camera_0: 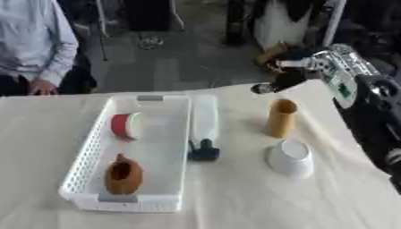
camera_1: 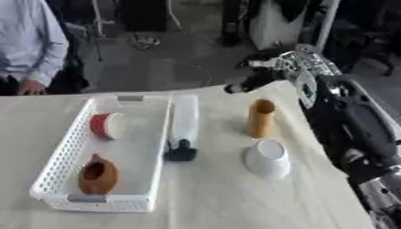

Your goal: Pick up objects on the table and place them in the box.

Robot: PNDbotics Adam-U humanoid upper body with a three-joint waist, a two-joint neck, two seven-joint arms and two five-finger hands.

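1. The right robot hand (camera_0: 301, 67) is hovering beyond the tan tube (camera_0: 282, 118), fingers seemingly holding nothing.
2. It should be descending squarely over the upright tube, beside the white basket (camera_0: 88, 152).

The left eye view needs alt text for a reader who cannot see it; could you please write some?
A white basket on a cloth-covered table holds a red-and-white roll and a brown pot. Beside it lie a white bottle, a tan tube and a white bowl. The robot's right hand hangs beyond the tube.
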